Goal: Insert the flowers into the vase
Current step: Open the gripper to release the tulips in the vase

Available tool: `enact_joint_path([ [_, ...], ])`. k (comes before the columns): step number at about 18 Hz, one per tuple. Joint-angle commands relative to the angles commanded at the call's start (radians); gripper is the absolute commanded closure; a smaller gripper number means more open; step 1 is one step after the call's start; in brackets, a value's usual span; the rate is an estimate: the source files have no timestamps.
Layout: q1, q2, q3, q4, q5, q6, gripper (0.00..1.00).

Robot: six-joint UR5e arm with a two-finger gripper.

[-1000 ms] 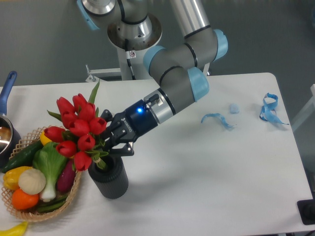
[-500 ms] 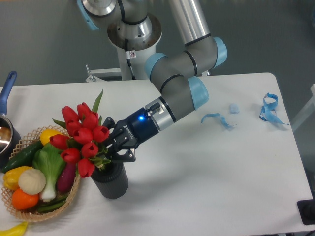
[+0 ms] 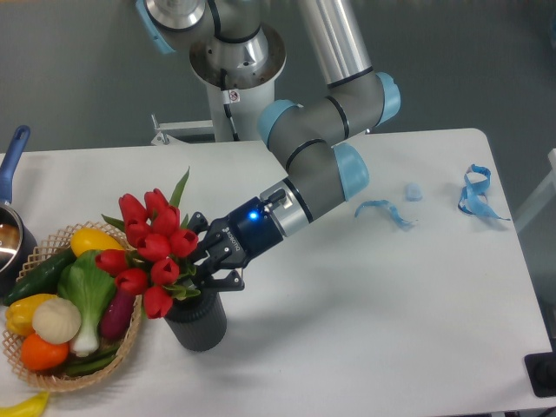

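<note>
- I see the white counter filling most of the view, with everything else sitting on it.
- My arm reaches down and to the left from its base at the back of the counter.
- A wicker basket of vegetables sits at the left edge, touching or just beside the vase.
- The flowers sit at the vase's mouth, the red heads leaning left over the basket; I cannot see the stems' lower ends.
- The vase stands upright near the front left, directly under the bunch.
- My gripper is opening around the flowers' stems just above the vase's rim.
- Blue ribbon scraps lie well apart at the far right.
- A blue-handled pot peeks in at the left edge.
</note>
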Motion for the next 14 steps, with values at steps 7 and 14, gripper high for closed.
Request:
enact_joint_path([
  [7,0.02,0.003,-0.043,-0.002,0.0,0.043,0.22],
  [14,0.052,0.009,-0.058,-0.002,0.0,0.04,0.0],
])
